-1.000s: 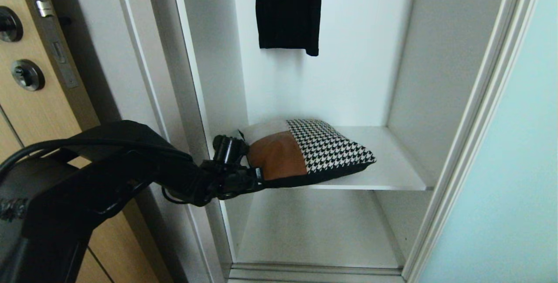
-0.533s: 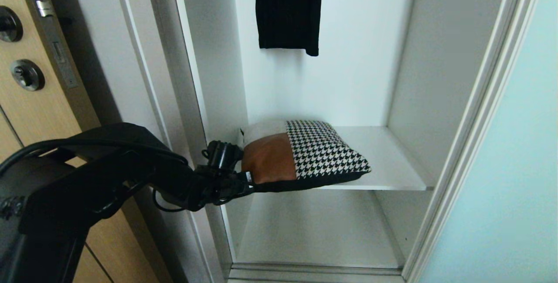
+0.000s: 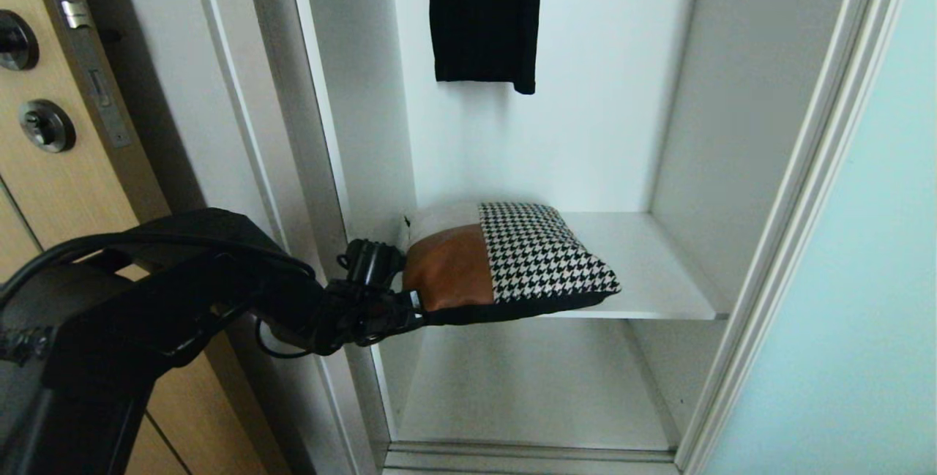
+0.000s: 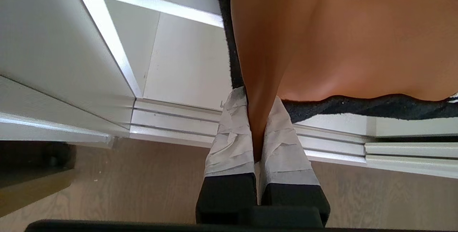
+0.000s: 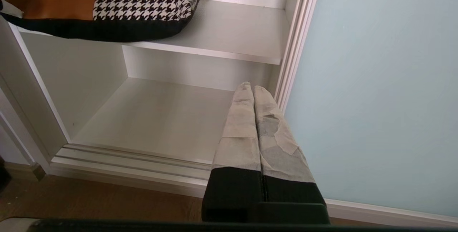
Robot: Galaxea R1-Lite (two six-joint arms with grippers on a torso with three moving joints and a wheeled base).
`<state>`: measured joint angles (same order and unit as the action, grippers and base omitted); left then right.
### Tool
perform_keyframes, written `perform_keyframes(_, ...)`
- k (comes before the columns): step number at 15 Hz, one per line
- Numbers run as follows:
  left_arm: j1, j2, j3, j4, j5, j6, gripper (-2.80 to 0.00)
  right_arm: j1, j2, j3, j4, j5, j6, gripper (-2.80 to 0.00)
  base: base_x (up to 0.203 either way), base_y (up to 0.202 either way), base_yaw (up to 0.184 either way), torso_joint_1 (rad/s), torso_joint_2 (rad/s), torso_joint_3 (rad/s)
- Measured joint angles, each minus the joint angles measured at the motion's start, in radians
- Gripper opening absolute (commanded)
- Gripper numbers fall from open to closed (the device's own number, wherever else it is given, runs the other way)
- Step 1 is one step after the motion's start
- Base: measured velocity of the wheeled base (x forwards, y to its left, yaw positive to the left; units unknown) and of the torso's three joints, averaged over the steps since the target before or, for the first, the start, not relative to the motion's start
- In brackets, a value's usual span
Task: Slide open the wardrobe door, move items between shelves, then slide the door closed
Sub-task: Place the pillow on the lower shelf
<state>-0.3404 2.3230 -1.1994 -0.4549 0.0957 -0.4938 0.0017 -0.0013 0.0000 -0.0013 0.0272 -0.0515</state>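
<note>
The cushion [image 3: 512,259], tan leather and black-and-white houndstooth over a black back, lies on the upper white shelf [image 3: 659,277] and overhangs its front left edge. My left gripper [image 3: 416,307] is shut on the cushion's [image 4: 340,35] near left corner, tan fabric pinched between its taped fingers [image 4: 232,135]. The lower shelf [image 3: 527,387] beneath is bare. The sliding wardrobe door [image 3: 849,314], frosted pale blue-green, stands slid to the right. My right gripper [image 5: 252,88] hangs shut and empty, low in front of the door [image 5: 379,92], with the cushion [image 5: 107,6] above it.
A long black garment [image 3: 483,14] hangs above the cushion. The wardrobe's white side wall [image 3: 329,167] runs close beside my left wrist. A light wood door [image 3: 44,167] with black fittings stands at the left. The floor track [image 3: 527,457] and wood floor [image 4: 107,189] lie below.
My left gripper has drawn back to the left with the cushion's corner in it, and the cushion has slid leftward along the upper shelf. The right arm has stayed still.
</note>
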Motion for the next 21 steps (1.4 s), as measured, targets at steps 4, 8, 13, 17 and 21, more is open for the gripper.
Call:
perform_keyframes(4,0.001,0.009,0.013,-0.001,-0.001,-0.014,-2.8,0.0,0.0,0.0,0.0,0.0,0.0,-2.8,0.0,0.0,0.0,0.0,0.0,0.0)
perform_keyframes(8,0.005,-0.002,0.019,0.0,-0.013,-0.038,-2.8,0.0,0.0,-0.001,0.004,0.001,-0.03,-2.8,0.0,0.0,0.0,0.0,0.0,0.0)
perform_keyframes(13,0.005,-0.016,0.024,0.011,-0.019,-0.059,-2.8,0.0,0.0,-0.007,0.018,-0.001,-0.031,-2.8,0.0,0.0,0.0,0.0,0.0,0.0)
perform_keyframes(17,0.003,-0.012,0.017,0.002,-0.021,-0.058,-2.8,0.0,0.072,-0.181,0.092,-0.01,-0.014,-2.8,0.0,0.0,0.0,0.0,0.0,0.0)
perform_keyframes(21,-0.001,-0.009,0.021,0.0,-0.018,-0.051,-2.8,0.002,0.331,-0.371,0.136,0.008,0.039,-2.8,0.0,0.0,0.0,0.0,0.0,0.0)
